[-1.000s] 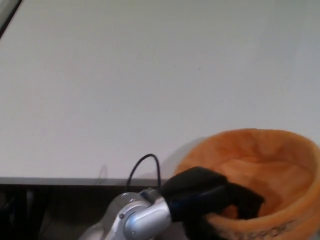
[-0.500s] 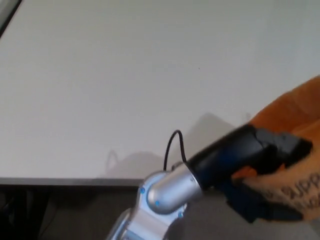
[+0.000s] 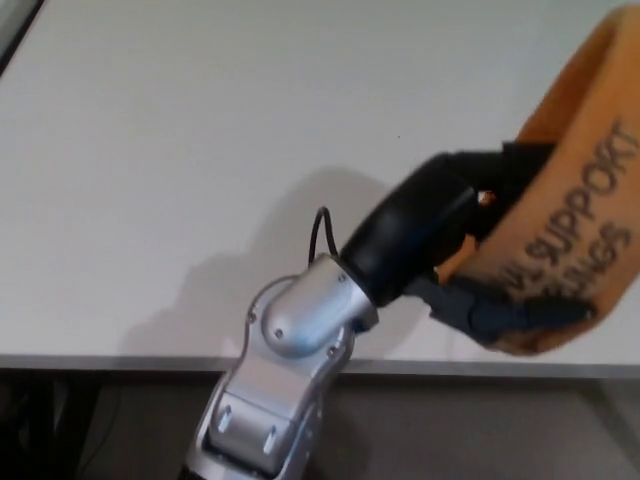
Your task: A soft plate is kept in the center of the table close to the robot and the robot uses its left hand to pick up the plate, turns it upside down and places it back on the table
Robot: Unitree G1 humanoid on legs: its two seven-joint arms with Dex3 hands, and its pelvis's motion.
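I have the left hand [image 3: 470,250] pinching the rim of the soft orange plate [image 3: 580,210], thumb over, fingers [image 3: 510,312] under. Plate is lifted clear above the table [image 3: 200,150], on edge, printed underside toward me, likely mid-flip.

the plate [image 3: 585,190] is orange, a fuzzy-looking fabric, with dark lettering printed across its outer side; "support" can be read, the rest only in part. the left hand [image 3: 470,235] is black, one finger [image 3: 500,312] looking dark grey-blue. behind it the wrist joint [image 3: 300,320] is silver metal with small blue dots, and a thin black cable [image 3: 320,232] loops above it. the surface [image 3: 180,150] is plain off-white, with a grey front edge and soft grey shadows.
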